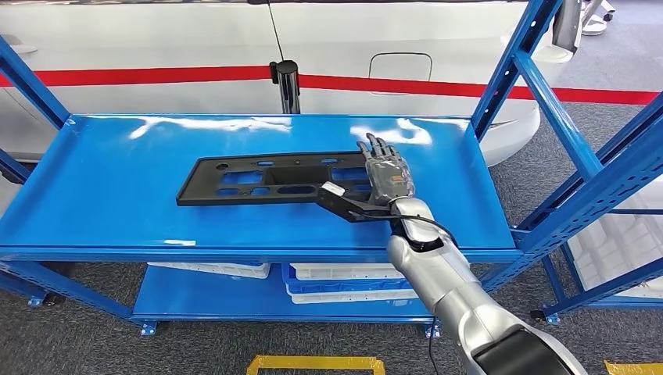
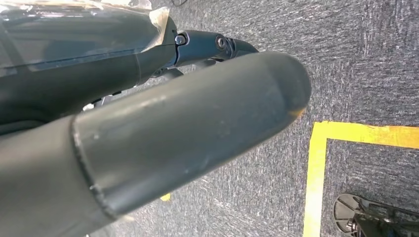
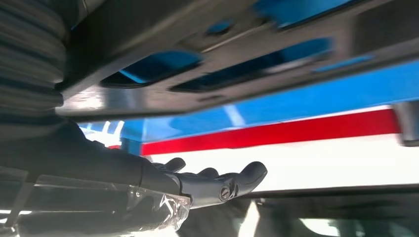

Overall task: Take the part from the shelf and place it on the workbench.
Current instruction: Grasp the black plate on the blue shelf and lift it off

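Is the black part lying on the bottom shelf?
No, the black part lies flat on the top shelf, with the right robot hand at its end.

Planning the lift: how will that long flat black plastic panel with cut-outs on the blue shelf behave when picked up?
The long black plastic panel looks thin and full of cut-outs, so probably light. Gripped near one end, where the right hand is, it may sag or tilt. Lying flat on the glossy blue shelf, it may slide rather than roll.

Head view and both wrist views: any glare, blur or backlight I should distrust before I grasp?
Head view: sharp, with white glare patches on the blue shelf behind the black part; right robot hand clearly lit. Right wrist view: the part looms close, soft and dark against a bright white background; fingers backlit. Left wrist view: the robot hand is close and blurred, the carpet sharper.
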